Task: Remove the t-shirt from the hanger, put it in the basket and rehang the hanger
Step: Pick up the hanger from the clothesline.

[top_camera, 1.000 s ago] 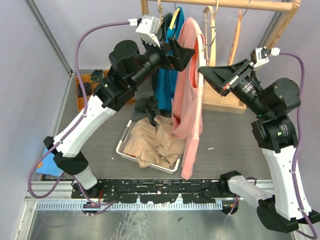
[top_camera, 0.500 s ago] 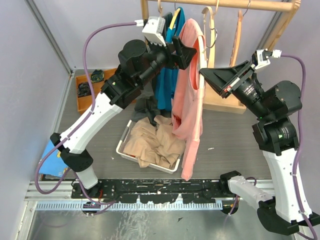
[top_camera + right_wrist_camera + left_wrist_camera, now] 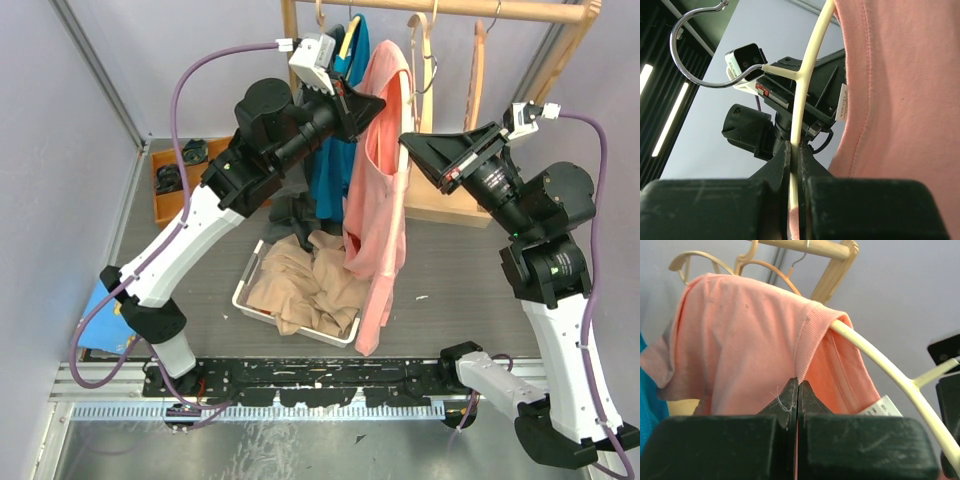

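T-shirt (image 3: 380,200), pink, half-draped on the cream hanger (image 3: 875,357) between my arms: my left gripper (image 3: 798,388) just pinched shut on its collar, right gripper (image 3: 794,150) clamped on the hanger, so peeling can start.

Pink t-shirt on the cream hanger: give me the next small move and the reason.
Probably pull the left gripper away from the hanger, drawing the t-shirt off its covered arm. The left jaws are shut on the collar edge, the right gripper is shut on the hanger's bare arm to steady it, and the fabric hangs over the other arm.
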{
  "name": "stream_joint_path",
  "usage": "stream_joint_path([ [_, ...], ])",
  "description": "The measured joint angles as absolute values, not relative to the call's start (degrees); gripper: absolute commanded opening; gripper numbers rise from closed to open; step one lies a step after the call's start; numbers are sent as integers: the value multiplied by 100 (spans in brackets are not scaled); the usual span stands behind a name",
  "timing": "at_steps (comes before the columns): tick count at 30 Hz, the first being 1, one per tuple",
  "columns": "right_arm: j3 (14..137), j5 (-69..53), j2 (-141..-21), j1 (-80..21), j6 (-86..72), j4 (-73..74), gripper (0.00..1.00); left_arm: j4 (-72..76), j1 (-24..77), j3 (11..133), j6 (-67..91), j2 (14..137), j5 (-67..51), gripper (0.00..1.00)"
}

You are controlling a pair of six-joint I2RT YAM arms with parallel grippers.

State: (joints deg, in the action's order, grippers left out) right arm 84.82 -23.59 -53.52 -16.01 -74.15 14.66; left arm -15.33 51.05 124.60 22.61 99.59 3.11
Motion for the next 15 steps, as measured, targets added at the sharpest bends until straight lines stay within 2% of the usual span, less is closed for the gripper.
stream_joint_path([
  [15,8200,-2106,-5492,-1619,-7564,1081,1,-1678,5076,10923,2475,8521,-152,0],
])
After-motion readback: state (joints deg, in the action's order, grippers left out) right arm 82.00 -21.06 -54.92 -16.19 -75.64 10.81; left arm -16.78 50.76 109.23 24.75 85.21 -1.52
